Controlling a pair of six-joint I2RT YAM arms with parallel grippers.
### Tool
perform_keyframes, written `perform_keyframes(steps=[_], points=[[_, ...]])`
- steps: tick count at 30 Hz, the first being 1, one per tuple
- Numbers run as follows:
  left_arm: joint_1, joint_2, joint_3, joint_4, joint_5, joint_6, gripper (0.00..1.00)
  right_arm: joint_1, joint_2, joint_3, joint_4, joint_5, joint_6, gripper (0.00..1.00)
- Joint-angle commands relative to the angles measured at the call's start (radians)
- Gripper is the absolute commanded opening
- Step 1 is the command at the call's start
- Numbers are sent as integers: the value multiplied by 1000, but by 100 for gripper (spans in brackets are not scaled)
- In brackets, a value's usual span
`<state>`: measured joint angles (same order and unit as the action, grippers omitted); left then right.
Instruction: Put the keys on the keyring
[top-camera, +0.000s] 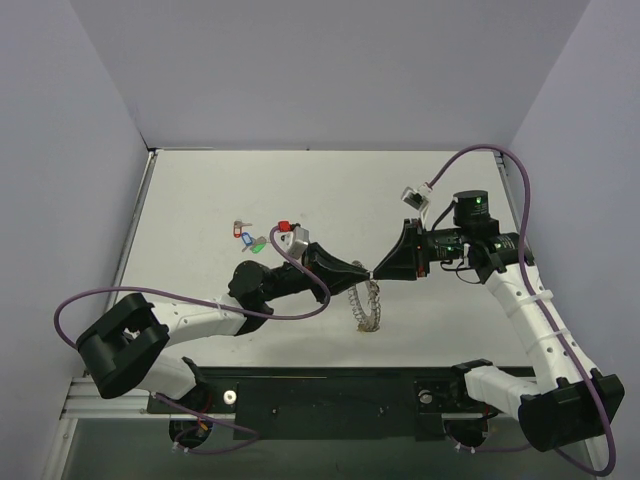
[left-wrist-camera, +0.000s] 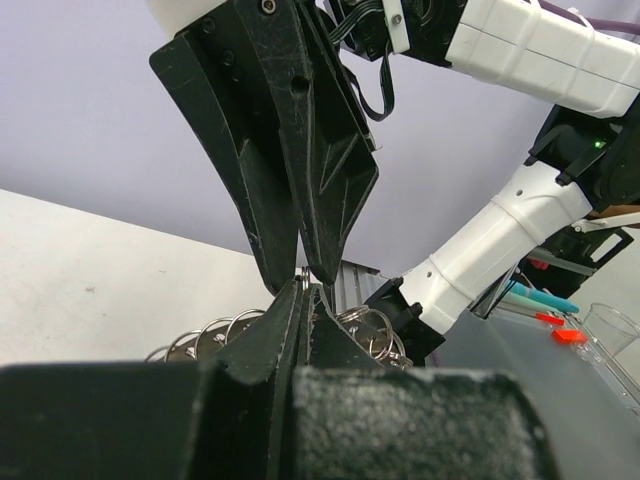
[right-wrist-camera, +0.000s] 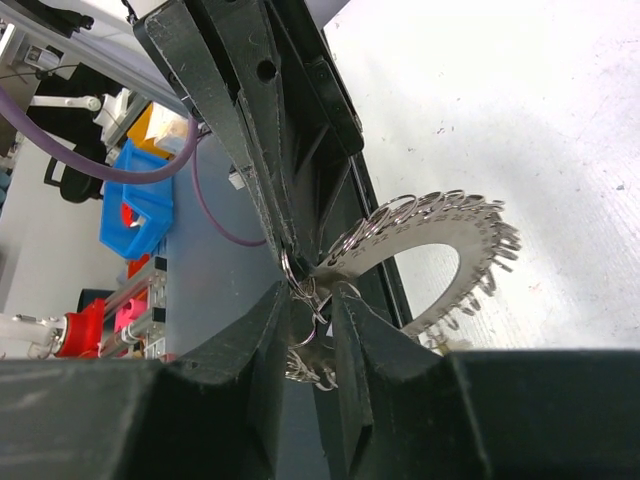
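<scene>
Both arms meet tip to tip mid-table, a bit right of centre. The left gripper (top-camera: 364, 269) is pinched fully shut on the keyring (top-camera: 367, 305), which hangs off the meeting point toward the near edge, its lower end over the table (top-camera: 250, 180); can't tell if it touches. The right gripper (top-camera: 380, 268) has its jaws parted just a crack, with small rings dangling in the gap. It doesn't look clamped on anything.

The loose keys (top-camera: 248, 237) lie in a little cluster w/ coloured tags far-left, well apart from both grippers. None of these is picked up, but a yellow-tagged one is already on the ring.

Step, as I read it: setup. They're sorting out who holds the keyring before any more threading. Next, prob. the right arm closes on the ring again while the left holds the ring steady. That needs a v. fine pinch on one small ring.

Views: only the top cam shows the keys and the ring hanging. The right wrist cam shows the gap between its own fingers (right-wrist-camera: 345, 310) and the ring's fringed arc, which overhead can't resolve. The left wrist cam shows its fingertips (left-wrist-camera: 285, 310) closed, w/ rings bunched either side.
</scene>
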<state>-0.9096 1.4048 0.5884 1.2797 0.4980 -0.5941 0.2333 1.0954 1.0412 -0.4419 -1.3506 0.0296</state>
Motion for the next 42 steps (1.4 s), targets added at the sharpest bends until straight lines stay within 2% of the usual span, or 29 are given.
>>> perform_keyframes(steps=[1, 14, 29, 31, 36, 42], points=[[8, -15, 5, 320, 20, -19, 0, -17, 11, 33, -4, -16, -22, 20], [11, -27, -6, 322, 8, -15, 0, -9, -3, -4, 0, 2, -48, 20], [17, -41, -6, 305, 2, -7, 0, 6, -16, -49, 77, 13, 21, 23], [18, -41, 1, 303, 7, -7, 0, 12, -14, -50, 78, 15, 23, 22], [18, -43, 2, 303, 2, -4, 0, 20, -12, -72, 118, 19, 56, 10], [20, -49, -1, 303, 1, -1, 0, 18, -25, -101, 164, 34, 93, 8]])
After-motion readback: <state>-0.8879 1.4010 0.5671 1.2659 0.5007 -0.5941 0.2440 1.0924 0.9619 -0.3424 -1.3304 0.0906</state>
